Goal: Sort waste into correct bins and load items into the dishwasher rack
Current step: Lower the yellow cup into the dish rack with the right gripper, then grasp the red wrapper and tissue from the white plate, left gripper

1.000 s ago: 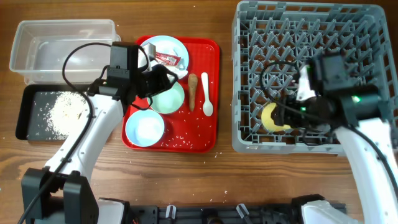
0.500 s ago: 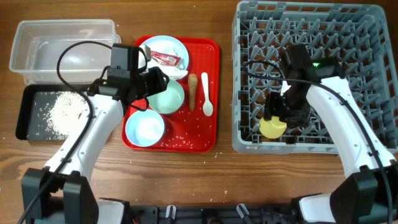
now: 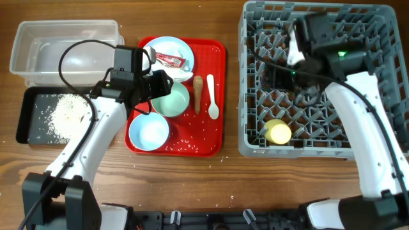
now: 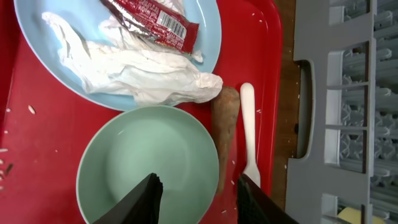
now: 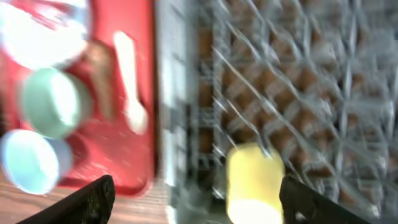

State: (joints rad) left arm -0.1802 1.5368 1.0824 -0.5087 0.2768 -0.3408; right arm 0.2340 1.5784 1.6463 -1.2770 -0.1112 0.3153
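Note:
The yellow cup (image 3: 278, 131) lies in the grey dishwasher rack (image 3: 255, 148) near its front edge, also in the blurred right wrist view (image 5: 254, 182). My right gripper (image 3: 280, 76) is open and empty, raised above the rack's middle. My left gripper (image 4: 198, 196) is open, hovering over the green bowl (image 4: 146, 163) on the red tray (image 3: 214, 137). The blue plate (image 4: 56, 74) holds the white napkin (image 4: 149, 74) and red sachet (image 4: 155, 18). The carrot stick (image 4: 225, 130) and white spoon (image 4: 249, 137) lie beside the bowl. A second bowl (image 3: 149, 131) sits at the tray's front.
The clear tub (image 3: 64, 51) stands at the far left. The black tray (image 3: 35, 96) in front of it holds a pile of rice (image 3: 67, 115). Loose rice grains (image 3: 185, 142) lie scattered on the red tray.
My right gripper let go of the yellow cup in the rack and rose away toward the back. The left arm shifted and turned slightly over the green bowl.

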